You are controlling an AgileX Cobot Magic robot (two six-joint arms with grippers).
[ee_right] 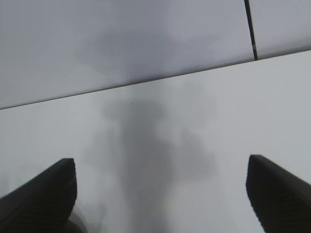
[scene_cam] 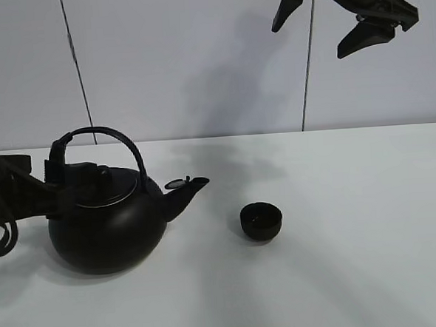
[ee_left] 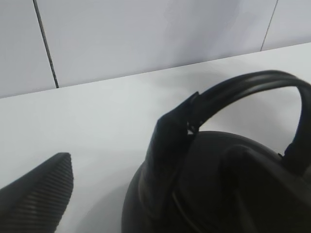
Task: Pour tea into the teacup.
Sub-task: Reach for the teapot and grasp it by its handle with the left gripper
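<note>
Black teacup [scene_cam: 261, 221] sits on the white surface [scene_cam: 357, 266], near the spout of the kettle [scene_cam: 107, 233]. Only our high view shows it. Our left end effector [scene_cam: 70, 171] is spread wide at the kettle's handle. Our right end effector [scene_cam: 309, 40] hangs high, spread wide, holding nothing.
</note>
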